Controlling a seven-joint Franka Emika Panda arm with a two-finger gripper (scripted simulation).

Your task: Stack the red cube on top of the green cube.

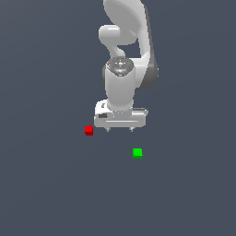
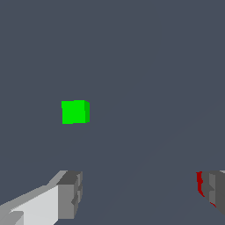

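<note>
In the wrist view the red cube (image 2: 201, 184) was mostly hidden behind one finger (image 2: 215, 189) of the end effector (image 2: 140, 193), only a red sliver showing, while the other finger (image 2: 70, 193) was cut off by the frame. The end effector (image 1: 120, 129) stood open and empty with a wide gap between its fingers, and the dark surface (image 1: 46, 184) showed no visible edges or corners. The exterior view showed the whole red cube (image 1: 89, 130) just beside the end effector toward the exterior view's left, and the green cube (image 1: 137, 152) well apart from it; the wrist view showed the green cube (image 2: 75, 111) alone on bare surface (image 2: 145, 66).
</note>
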